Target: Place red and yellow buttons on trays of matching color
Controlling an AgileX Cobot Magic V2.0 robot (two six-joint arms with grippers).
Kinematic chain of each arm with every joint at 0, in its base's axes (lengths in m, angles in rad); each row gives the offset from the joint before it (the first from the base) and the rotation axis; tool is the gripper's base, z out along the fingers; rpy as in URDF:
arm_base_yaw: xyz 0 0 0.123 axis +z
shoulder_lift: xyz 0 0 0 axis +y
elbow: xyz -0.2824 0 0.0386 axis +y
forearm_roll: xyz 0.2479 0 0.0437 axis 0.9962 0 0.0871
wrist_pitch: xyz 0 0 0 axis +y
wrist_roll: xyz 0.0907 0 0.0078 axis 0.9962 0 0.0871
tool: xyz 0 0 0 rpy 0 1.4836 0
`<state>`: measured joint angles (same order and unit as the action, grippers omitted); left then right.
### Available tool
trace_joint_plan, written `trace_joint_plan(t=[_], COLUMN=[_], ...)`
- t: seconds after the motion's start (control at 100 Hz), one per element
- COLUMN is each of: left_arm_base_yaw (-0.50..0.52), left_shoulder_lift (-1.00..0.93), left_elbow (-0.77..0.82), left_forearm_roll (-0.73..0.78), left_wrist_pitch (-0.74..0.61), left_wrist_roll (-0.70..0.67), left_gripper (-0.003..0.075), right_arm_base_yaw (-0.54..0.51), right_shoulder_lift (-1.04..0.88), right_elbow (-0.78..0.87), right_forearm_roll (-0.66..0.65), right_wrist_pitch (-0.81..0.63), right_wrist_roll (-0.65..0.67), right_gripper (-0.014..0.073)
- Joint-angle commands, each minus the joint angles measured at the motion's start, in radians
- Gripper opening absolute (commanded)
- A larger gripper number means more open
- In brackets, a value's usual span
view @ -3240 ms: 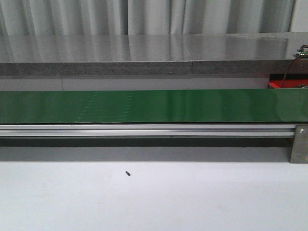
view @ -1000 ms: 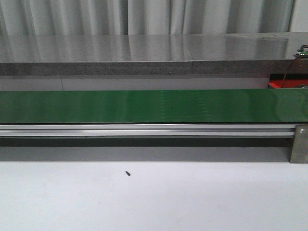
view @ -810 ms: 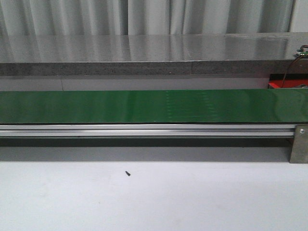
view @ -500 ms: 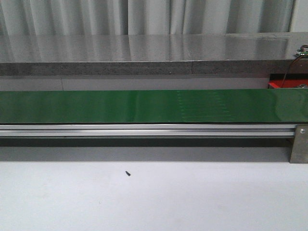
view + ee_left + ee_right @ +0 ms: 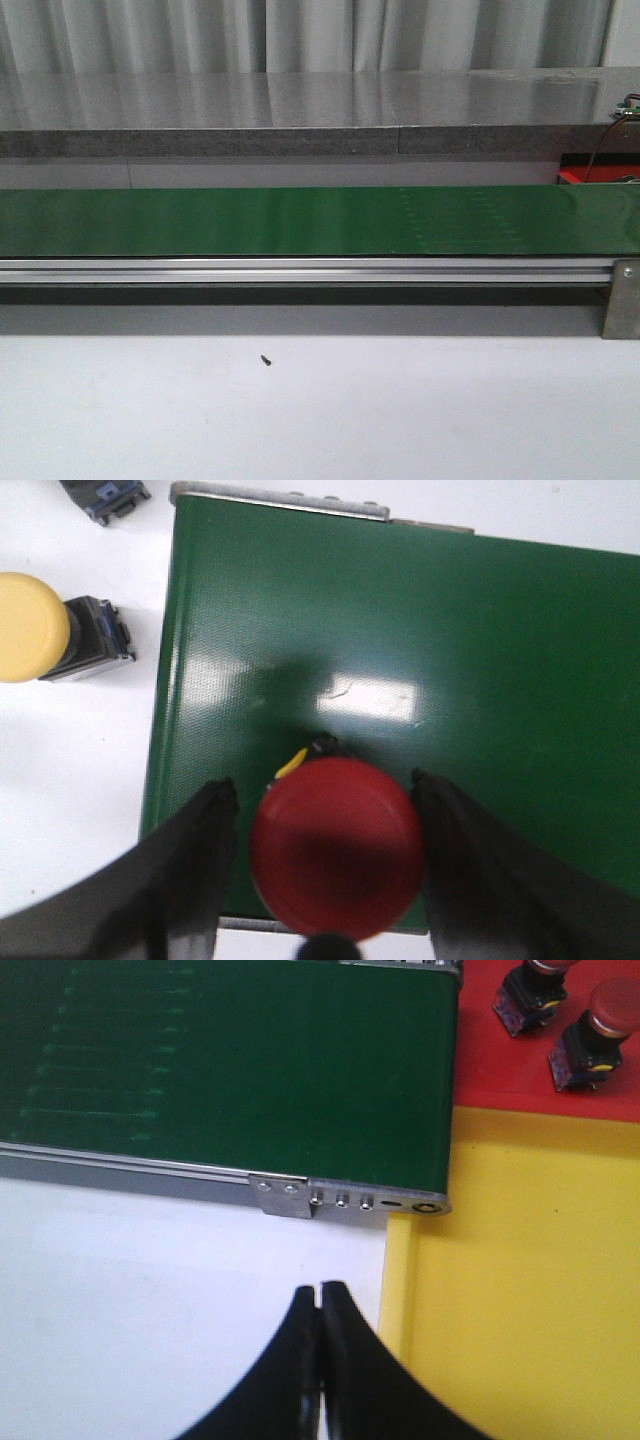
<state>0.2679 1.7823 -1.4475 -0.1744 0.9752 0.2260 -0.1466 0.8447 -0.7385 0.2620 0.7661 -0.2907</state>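
Grey curtains hang behind a long speckled stone-grey ledge [image 5: 300, 115], and below it a green conveyor belt [image 5: 300, 220] runs the full width of the front view on an aluminium rail [image 5: 300, 270], with a pale grey tabletop [image 5: 400, 410] in the foreground bearing one small dark speck [image 5: 265, 360]. At the far right of that view a sliver of the red tray [image 5: 572, 176] shows behind the belt. No arm appears in the front view. In the left wrist view the left gripper [image 5: 325, 850] hangs over the belt's end with its dark fingers [image 5: 195, 870] spread apart — a red button [image 5: 335, 850] sits on the belt between them, and whether either finger touches the cap cannot be told. Off the belt, on the white surface, a yellow button [image 5: 30, 627] stands upright with its dark base [image 5: 95, 640] showing, and another dark base [image 5: 105, 495] sits at the frame edge. In the right wrist view the right gripper [image 5: 320, 1360] has its fingers pressed together with nothing between them, hovering over the white table just beside the yellow tray [image 5: 520, 1290]. Next to the belt's other end, the red tray holds two red buttons [image 5: 595, 1025] — both standing upright, dark bases showing.
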Motion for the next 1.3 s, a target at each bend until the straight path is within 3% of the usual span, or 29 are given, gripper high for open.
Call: trace_joint_plan(t=[0.0, 0.41, 0.66, 0.89, 1.29], left_arm_base_yaw=[-0.008, -0.008, -0.008, -0.002, 0.21], left_shoulder_lift=[-0.029, -0.112, -0.121, -0.132, -0.136], left_elbow=[-0.031, -0.039, -0.122, -0.172, -0.172], left_forearm_roll=[-0.024, -0.113, -0.113, 0.012, 0.049], left_wrist_pitch=[-0.031, -0.07, -0.044, -0.019, -0.019], left_wrist_roll=[0.002, 0.052, 0.052, 0.025, -0.036], left_gripper=[0.0395, 0.04, 0.0412, 0.0412, 0.0411], right_arm_base_yaw=[0.0, 0.0, 0.0, 0.0, 0.0], right_shoulder_lift=[-0.008, -0.008, -0.008, -0.008, -0.008], right_elbow=[-0.026, -0.026, -0.026, -0.026, -0.026], right_forearm_roll=[0.014, 0.014, 0.014, 0.014, 0.014], right_wrist_pitch=[-0.046, -0.046, -0.046, -0.046, -0.046], right_wrist_roll=[-0.007, -0.007, -0.007, -0.007, -0.007], right_gripper=[-0.007, -0.007, -0.007, -0.007, -0.007])
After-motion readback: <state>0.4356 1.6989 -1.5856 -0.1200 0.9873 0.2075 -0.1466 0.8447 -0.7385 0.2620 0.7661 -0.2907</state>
